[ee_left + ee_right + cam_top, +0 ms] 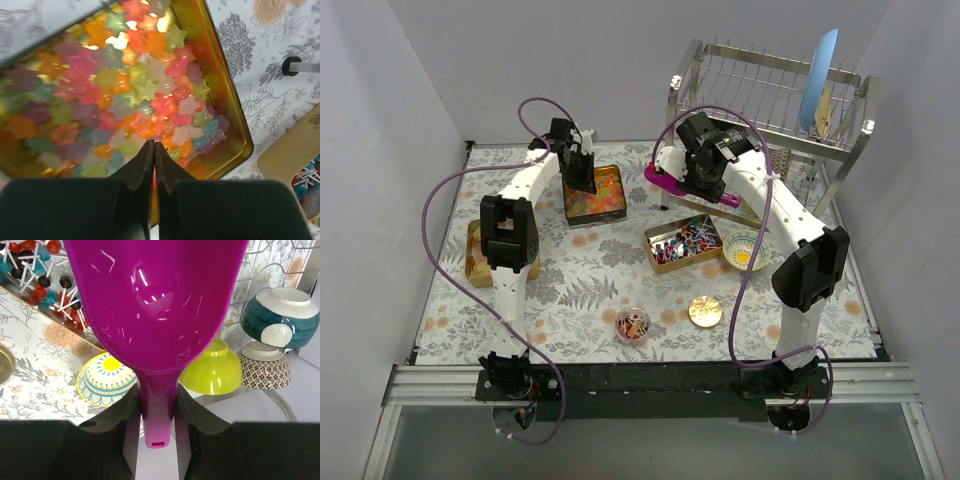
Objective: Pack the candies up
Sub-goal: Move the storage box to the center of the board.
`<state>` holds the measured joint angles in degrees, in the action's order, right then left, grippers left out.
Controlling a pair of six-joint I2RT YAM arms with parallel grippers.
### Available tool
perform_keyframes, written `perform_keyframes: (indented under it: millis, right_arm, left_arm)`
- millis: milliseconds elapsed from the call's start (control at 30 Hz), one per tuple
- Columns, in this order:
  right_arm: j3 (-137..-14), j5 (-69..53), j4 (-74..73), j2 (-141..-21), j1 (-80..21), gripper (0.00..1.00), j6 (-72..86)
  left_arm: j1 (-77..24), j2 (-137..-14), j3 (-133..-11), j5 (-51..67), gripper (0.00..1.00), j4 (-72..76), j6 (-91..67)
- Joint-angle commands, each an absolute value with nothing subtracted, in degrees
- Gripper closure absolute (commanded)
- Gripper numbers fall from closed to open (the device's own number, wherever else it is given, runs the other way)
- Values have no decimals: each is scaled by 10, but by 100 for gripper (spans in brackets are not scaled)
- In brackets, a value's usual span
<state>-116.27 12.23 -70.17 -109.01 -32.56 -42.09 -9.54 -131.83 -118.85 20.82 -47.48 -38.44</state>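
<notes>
**A:** Start at the left gripper (154, 150). How do its jaws stand?

**B:** Pressed tip to tip, with nothing visible between them. They sit low over the middle of one gold tin (235, 120). It is heaped with star candies (135, 95) in pink, orange, green and blue, too many to count.

**A:** And the right gripper (156, 400)?

**B:** It is clamped on the handle of the one purple scoop (155, 300), held up off the table at the back.

**A:** What lies around the scoop?

**B:** In front of it is a second tin (656, 262) full of lollipops (685, 240) in red, blue and dark colours, again uncountable. One yellow-and-blue patterned bowl (744, 250) sits just beside the tin's right end. The right wrist view shows three more bowls. They are a lime one (212, 370) and a teal-and-white one (282, 315) resting on a brown-patterned one (265, 371).

**A:** Further out?

**B:** Toward the front lie one round gold lid (705, 311) and one small clear jar (632, 324) with a few candies inside. The two are near each other but apart. A third gold tin (475, 262) lies at the left, partly hidden by the left arm. At the back right stands one dish rack (760, 70) holding one blue plate (817, 85).
</notes>
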Motion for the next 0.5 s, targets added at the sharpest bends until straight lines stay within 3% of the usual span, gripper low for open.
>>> perform_keyframes:
  millis: [0, 467]
  right_arm:
    - [-1176, 115, -700, -1079, -318, 99, -411]
    - [-1182, 107, -712, -1089, -317, 99, -413]
  left_arm:
    - [-127, -1308, -1175, 186, 100, -471, -381]
    - [-139, -1175, -957, 239, 100, -478, -352]
